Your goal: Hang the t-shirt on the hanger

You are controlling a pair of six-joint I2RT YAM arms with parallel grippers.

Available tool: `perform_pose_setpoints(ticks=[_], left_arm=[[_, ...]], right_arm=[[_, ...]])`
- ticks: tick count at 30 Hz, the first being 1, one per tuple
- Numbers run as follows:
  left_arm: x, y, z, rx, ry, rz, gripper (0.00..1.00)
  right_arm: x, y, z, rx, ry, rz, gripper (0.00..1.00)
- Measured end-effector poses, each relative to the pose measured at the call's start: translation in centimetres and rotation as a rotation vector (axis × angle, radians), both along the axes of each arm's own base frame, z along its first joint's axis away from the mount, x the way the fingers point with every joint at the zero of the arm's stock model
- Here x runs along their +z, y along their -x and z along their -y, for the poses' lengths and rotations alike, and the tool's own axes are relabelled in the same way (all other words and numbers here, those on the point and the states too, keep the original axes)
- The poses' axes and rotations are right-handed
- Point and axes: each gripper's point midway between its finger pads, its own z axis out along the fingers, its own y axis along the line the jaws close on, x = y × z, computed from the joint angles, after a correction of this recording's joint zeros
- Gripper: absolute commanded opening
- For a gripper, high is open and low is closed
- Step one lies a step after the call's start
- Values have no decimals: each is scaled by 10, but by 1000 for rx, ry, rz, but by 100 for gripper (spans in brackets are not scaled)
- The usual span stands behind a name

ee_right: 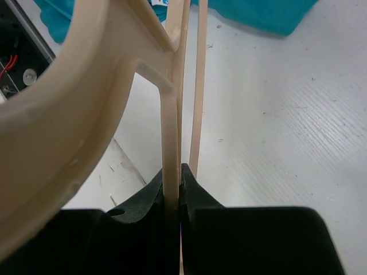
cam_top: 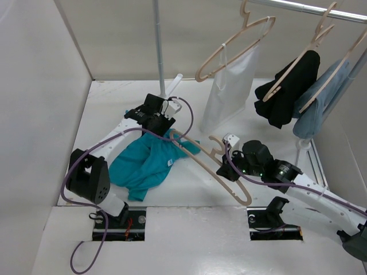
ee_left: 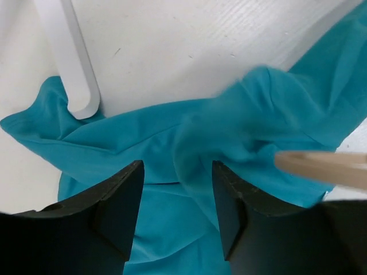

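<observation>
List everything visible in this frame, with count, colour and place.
t-shirt: one, teal, crumpled on the table, left of centre
hanger: one, beige, held slanted, far end at the t-shirt
rail hangers: three, beige, on the rail at the back
white garment: one, translucent white, leftmost rail hanger
black garment: one, black, middle rail hanger
blue garment: one, light blue, rightmost rail hanger
rack: one, grey metal, pole and rail at the back
table: one, white
left arm: one, black and white, jaws open over the t-shirt
right arm: one, black and white, jaws shut on the hanger
</observation>
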Motion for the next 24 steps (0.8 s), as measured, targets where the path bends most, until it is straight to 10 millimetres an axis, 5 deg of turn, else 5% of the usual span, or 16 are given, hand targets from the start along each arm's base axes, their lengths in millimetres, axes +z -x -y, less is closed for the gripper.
perform_pose_setpoints(ticks=[8, 13, 17, 24], left_arm=[[11, 4, 9, 30, 58, 19, 53], [14, 19, 16, 0, 73, 30, 40], [-17, 12, 3, 49, 23, -35, 31], [-74, 8, -15, 122, -52, -174, 37]], right_arm=[[-2, 3, -2, 4, -17, -14, 0], [-3, 3, -5, 0, -25, -27, 0], [-4, 2, -6, -5, -23, -35, 0], [-5, 1, -6, -20, -31, -45, 0]])
